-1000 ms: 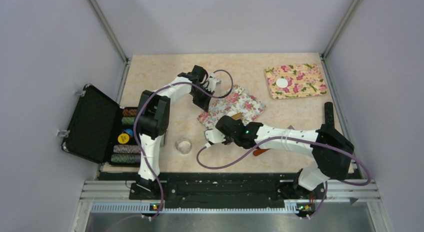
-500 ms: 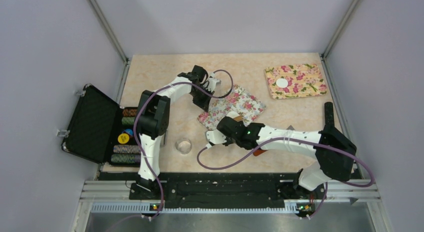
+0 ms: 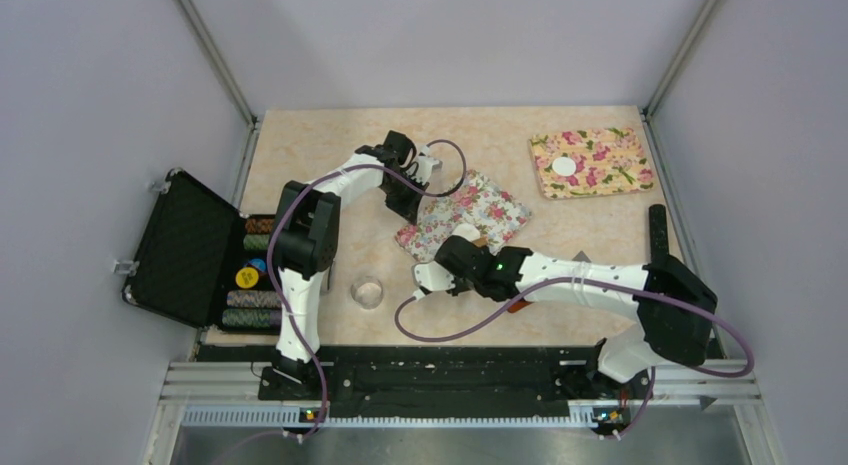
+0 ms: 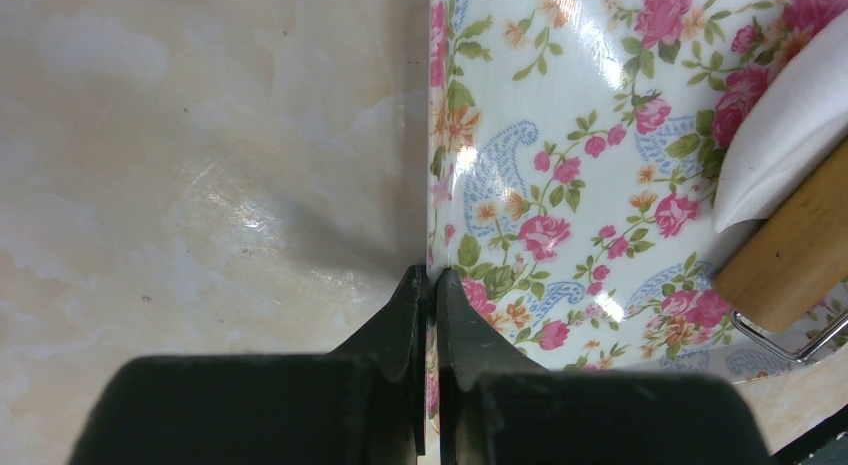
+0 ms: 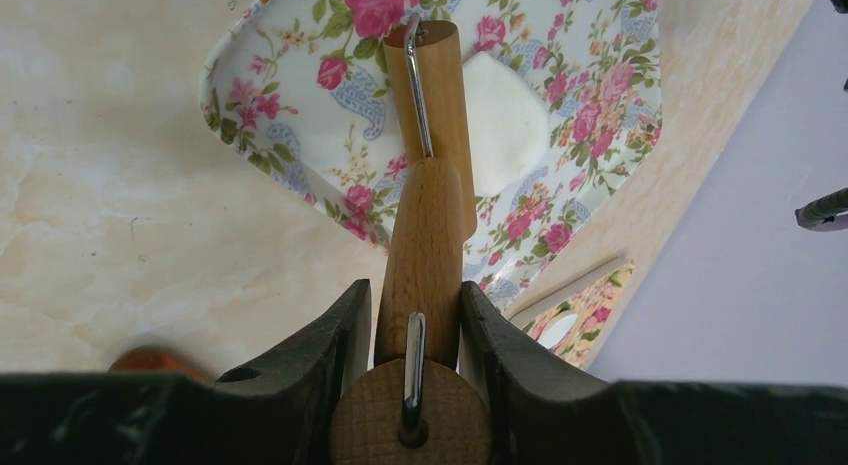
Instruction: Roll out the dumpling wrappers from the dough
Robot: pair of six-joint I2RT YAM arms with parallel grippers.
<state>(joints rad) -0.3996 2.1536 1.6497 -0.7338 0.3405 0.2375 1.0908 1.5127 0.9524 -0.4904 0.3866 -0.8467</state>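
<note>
My right gripper [image 5: 415,310] was clamped on the handle of the wooden roller [image 5: 432,220], whose drum lay against the dough [image 5: 508,120] on the white floral mat [image 5: 290,105] (middle of the table [image 3: 330,145]); my left gripper [image 4: 432,285] was pinched shut on that mat's edge.

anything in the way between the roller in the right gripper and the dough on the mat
Nothing visible does. The right gripper is shut on the wooden roller, whose drum seems to lie against the dough on the floral mat. The left gripper only pinches the mat's edge.
</note>
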